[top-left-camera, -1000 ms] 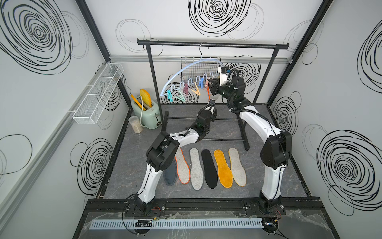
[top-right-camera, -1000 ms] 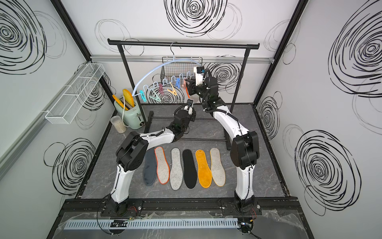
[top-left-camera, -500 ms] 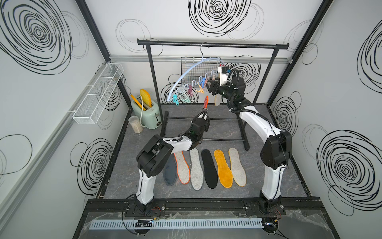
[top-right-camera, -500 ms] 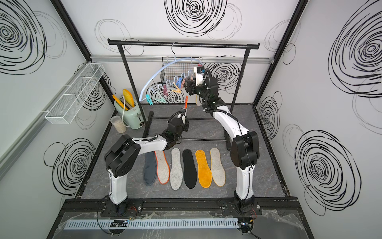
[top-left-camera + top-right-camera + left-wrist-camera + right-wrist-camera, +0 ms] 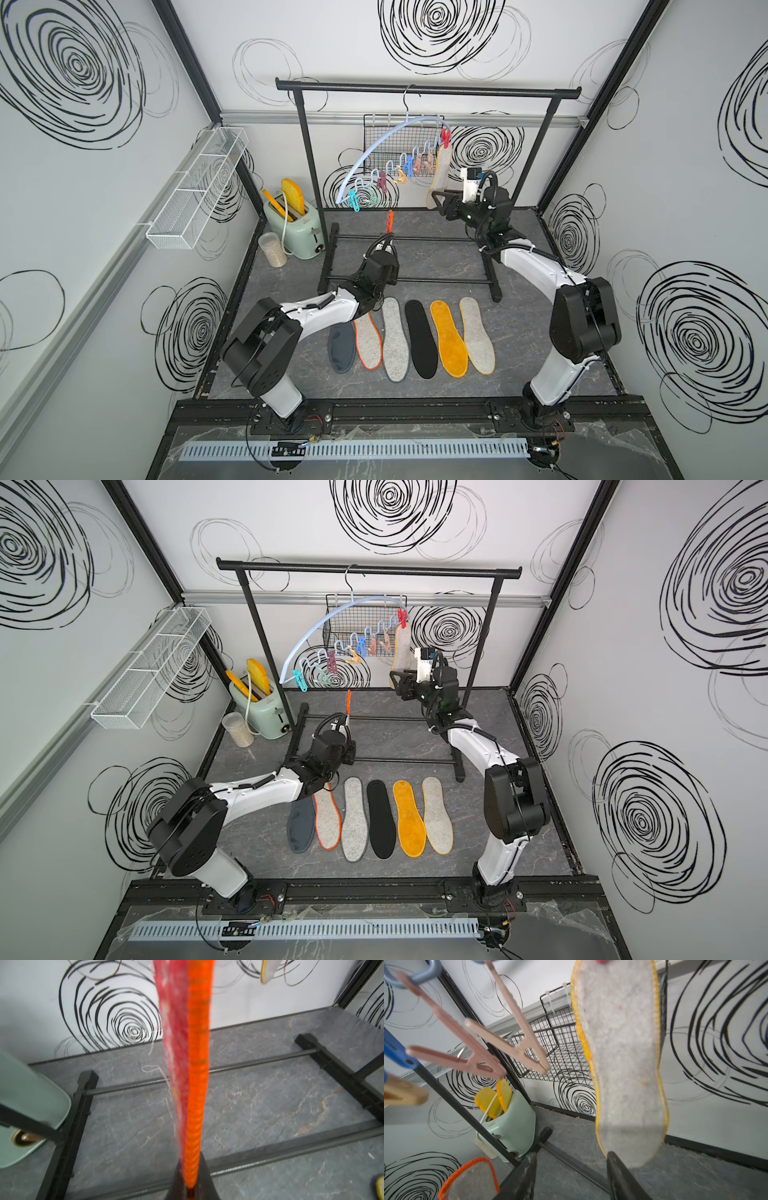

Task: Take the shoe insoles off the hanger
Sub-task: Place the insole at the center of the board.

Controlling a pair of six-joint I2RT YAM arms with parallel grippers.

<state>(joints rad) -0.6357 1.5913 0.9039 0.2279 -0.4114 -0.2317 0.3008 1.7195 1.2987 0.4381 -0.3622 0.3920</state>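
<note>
One yellow-edged grey insole (image 5: 439,178) is seen pegged to the pale blue hanger (image 5: 386,141), clipped by a red peg (image 5: 445,137) at the hanger's raised end. The other pegs (image 5: 405,168) are strung along the wavy bar. The hanger is hooked, tilted, on the black rack (image 5: 428,89). The right claw (image 5: 572,1176) is held at the hanging insole's lower end, its jaws parted and nothing gripped. Whether a finger touches the felt cannot be told. An orange-edged insole (image 5: 389,221) is pinched upright, edge-on, in the tightly closed left claw (image 5: 190,1185) above the rack's base bars. Six insoles (image 5: 420,338) are laid side by side in a row on the grey bench (image 5: 540,374), in front of the rack.
</note>
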